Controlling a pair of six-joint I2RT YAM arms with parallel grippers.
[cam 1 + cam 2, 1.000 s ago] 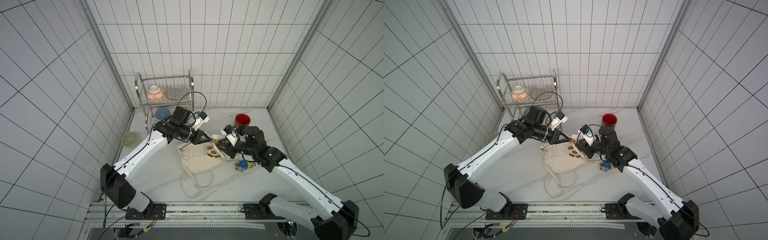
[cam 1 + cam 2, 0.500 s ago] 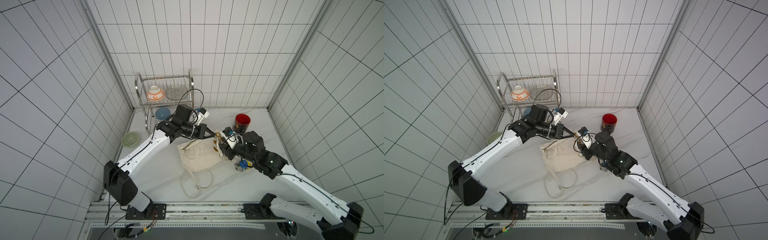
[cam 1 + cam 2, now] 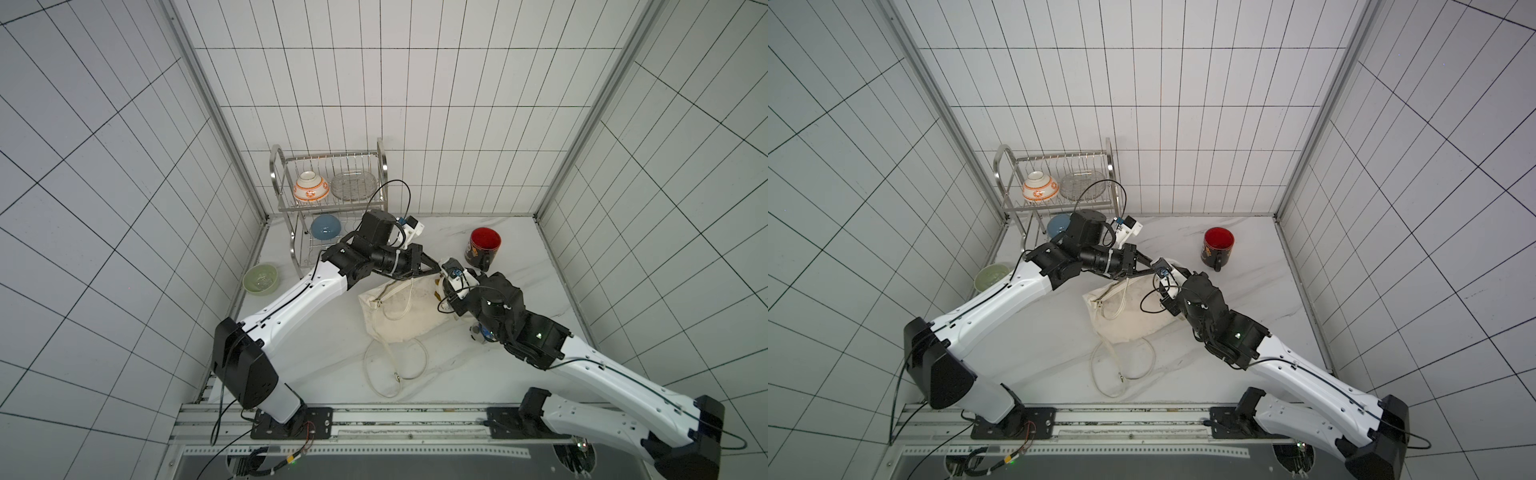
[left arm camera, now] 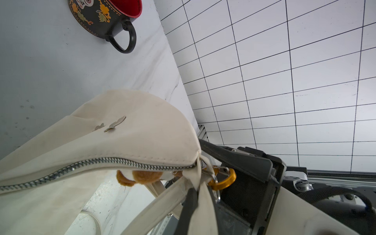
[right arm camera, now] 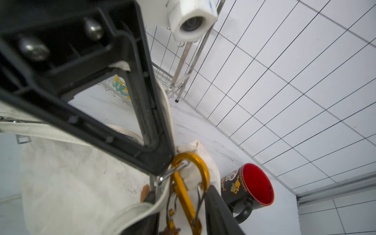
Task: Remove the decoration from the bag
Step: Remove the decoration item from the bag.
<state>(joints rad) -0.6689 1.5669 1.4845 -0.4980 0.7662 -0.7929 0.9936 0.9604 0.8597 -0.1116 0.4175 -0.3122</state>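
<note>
Bag corner now raised, clenched by left gripper. Right gripper moved in astride gold carabiner; grip unclear, unclipping likely next.

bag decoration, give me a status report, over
Left gripper shut on the bag at its corner strap. Right gripper: fingers straddle the gold carabiner, grip unclear. Carabiner not yet unclipped. Mug stands apart.
</note>
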